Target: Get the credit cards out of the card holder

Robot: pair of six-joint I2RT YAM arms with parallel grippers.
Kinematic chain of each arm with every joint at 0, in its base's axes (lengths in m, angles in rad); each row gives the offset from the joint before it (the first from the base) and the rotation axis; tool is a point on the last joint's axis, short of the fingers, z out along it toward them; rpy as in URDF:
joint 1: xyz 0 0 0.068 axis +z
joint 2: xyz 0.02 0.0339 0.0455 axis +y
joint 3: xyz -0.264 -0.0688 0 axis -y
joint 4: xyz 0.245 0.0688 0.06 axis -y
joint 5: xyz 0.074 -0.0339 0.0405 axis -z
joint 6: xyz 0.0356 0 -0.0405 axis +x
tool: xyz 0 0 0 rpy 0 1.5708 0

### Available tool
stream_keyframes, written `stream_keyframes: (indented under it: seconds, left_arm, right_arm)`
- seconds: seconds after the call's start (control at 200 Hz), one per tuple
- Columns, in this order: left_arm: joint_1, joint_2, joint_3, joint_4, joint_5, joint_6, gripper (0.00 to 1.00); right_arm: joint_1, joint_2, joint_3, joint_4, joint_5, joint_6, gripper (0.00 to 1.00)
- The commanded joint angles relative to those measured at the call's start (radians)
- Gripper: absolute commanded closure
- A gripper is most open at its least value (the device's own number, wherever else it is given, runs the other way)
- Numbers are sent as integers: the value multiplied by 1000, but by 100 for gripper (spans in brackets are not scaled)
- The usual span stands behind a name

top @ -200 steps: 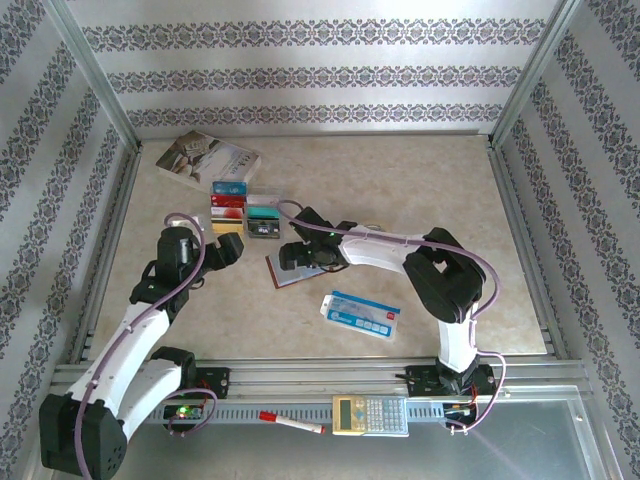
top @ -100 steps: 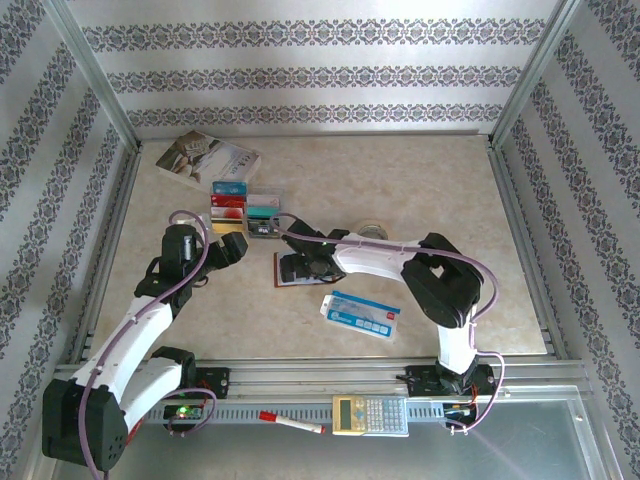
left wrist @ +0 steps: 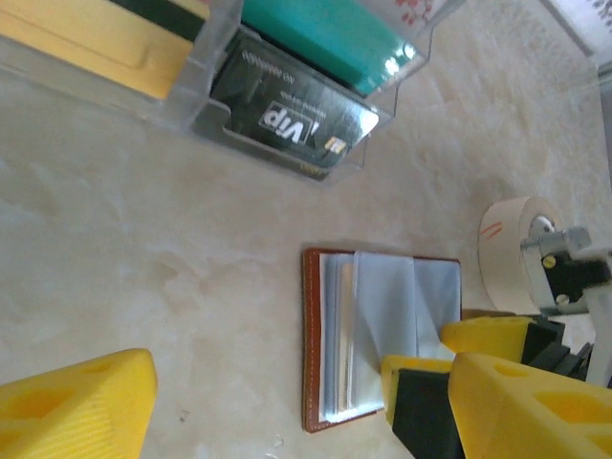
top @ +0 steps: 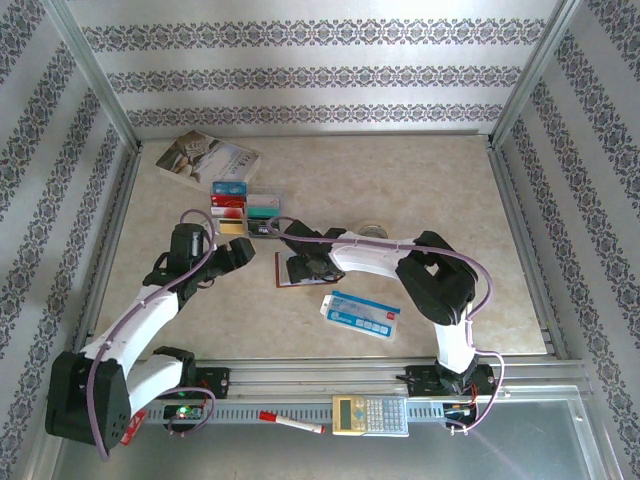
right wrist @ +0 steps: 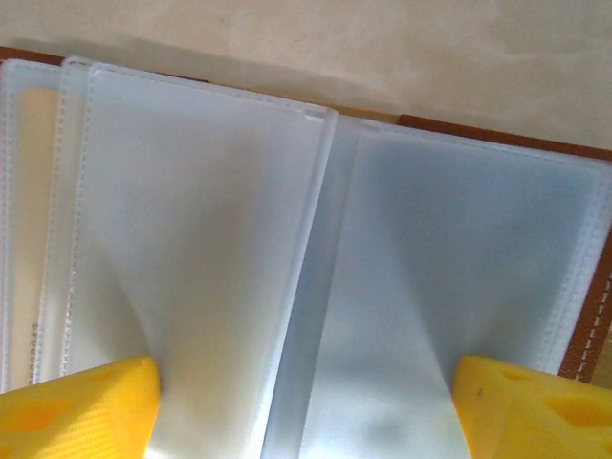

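Note:
The card holder lies open on the table, brown leather edge to the left and grey-blue clear sleeves fanned up. My right gripper is open, with its yellow fingertips spread on the sleeves and nothing gripped between them. A cream card edge shows inside a sleeve at the far left. My left gripper is open and hovers just left of the holder. Credit cards lie in a clear tray, among them a black VIP card and a teal one.
A paperback book lies at the back left and a tape roll behind the right arm. A blue-and-white packet sits in front of the holder. A calculator and a red pen rest on the near rail.
My right gripper has settled down onto the open sleeves and its jaws have narrowed a little. My left gripper has moved right, closer to the holder.

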Motion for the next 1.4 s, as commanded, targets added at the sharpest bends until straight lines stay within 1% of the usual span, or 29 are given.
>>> stream_keyframes:
  seconds: [0.0, 0.11, 0.255, 0.48, 0.57, 0.649, 0.704, 0.814, 0.874, 1.014, 1.269, 1.394]
  left_arm:
    - [-15, 36, 26, 64, 83, -45, 26]
    - [-38, 80, 31, 93, 118, -72, 36]
    - [-86, 137, 54, 116, 130, -89, 49]
    - [-176, 251, 91, 173, 135, -123, 62]
    - [-204, 303, 110, 187, 135, -134, 68]
    - [-232, 346, 132, 190, 134, -137, 71]
    - [-247, 371, 146, 180, 120, -136, 72]
    - [-261, 405, 173, 107, 15, -134, 78]
    - [-262, 421, 173, 121, 16, -144, 78]
    - [-274, 474, 184, 160, 57, -164, 77]
    - [-289, 555, 241, 115, 56, -156, 70]
    - [-289, 575, 259, 65, 23, -156, 69]
  right_arm:
    - [-28, 16, -65, -2, -43, 0, 23]
    - [-42, 5, -86, 20, -67, -6, 28]
    - [-55, -7, -106, 40, -87, -16, 35]
    - [-68, -23, -127, 75, -111, -19, 40]
    - [-73, -24, -134, 83, -113, -17, 44]
    - [-75, -27, -141, 93, -122, -14, 48]
    - [-75, -31, -145, 101, -125, -12, 49]
    - [-76, -45, -160, 124, -132, -12, 51]
    - [-76, -47, -162, 125, -132, -11, 51]
    - [-78, -51, -169, 131, -132, -10, 52]
    - [-86, -51, -175, 145, -148, -1, 56]
    - [-91, -61, -186, 162, -155, 6, 56]
